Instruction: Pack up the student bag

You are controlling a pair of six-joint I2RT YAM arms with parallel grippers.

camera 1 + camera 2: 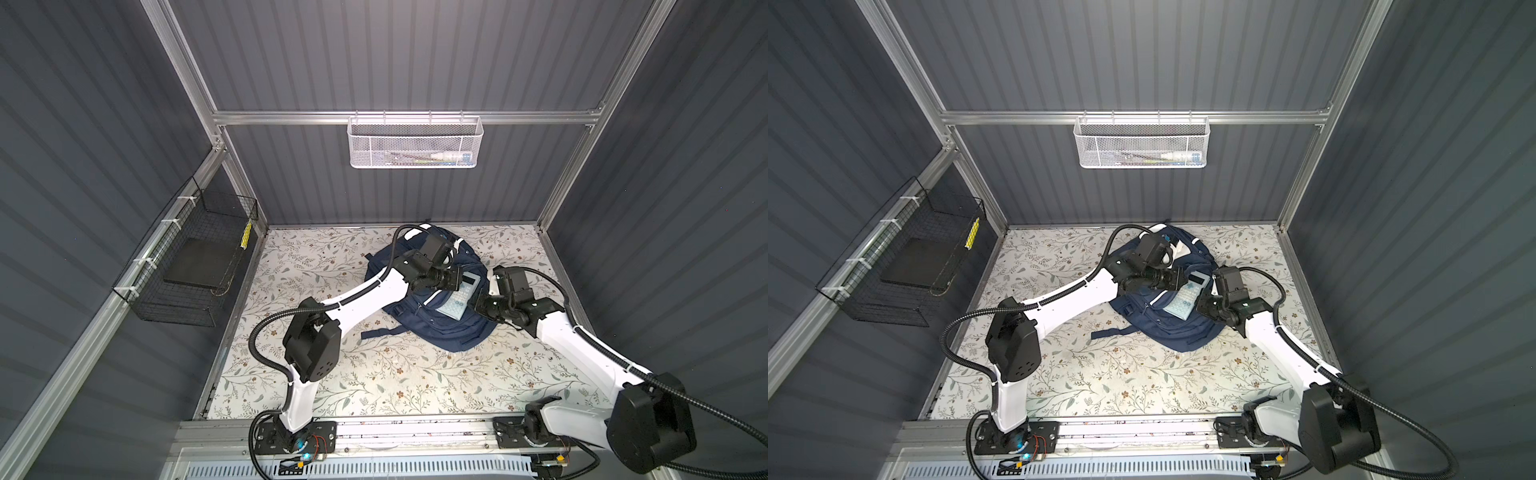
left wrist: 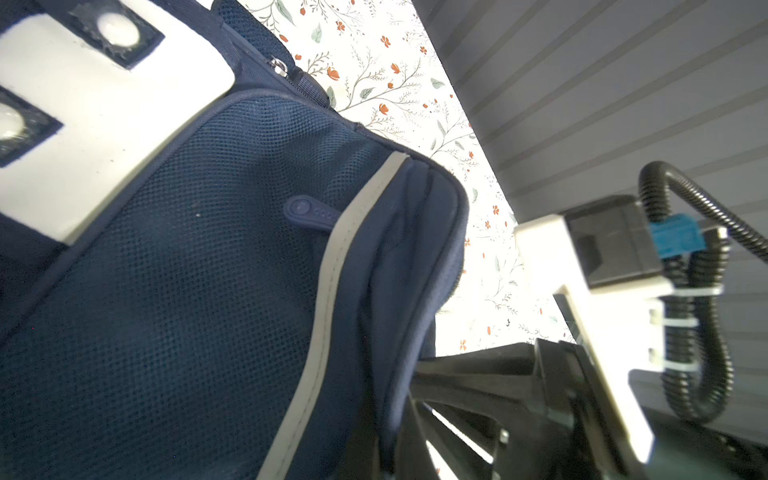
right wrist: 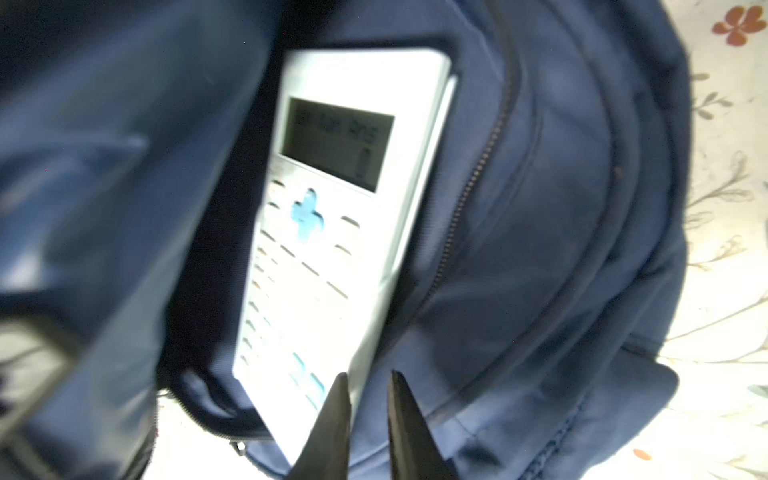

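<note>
The student bag (image 1: 415, 324) (image 1: 1154, 328) lies on the floral table, navy with white patches (image 2: 104, 116). A pale calculator (image 1: 459, 297) (image 1: 1187, 297) (image 3: 332, 208) rests on it, its screen end inside an open pocket. My left gripper (image 1: 457, 279) (image 1: 1179, 276) (image 2: 390, 436) is shut on the navy fabric at that pocket's edge and holds it up. My right gripper (image 1: 477, 305) (image 1: 1200, 307) (image 3: 368, 374) sits at the calculator's near corner. Its fingers stand close with a narrow gap. Blur hides whether they pinch the calculator's edge.
A white mesh basket (image 1: 415, 143) with pens hangs on the back rail. On the left wall a black wire basket (image 1: 195, 266) holds a dark slab. A loose bag strap (image 1: 382, 332) trails toward the left over the floral cover (image 1: 374, 374).
</note>
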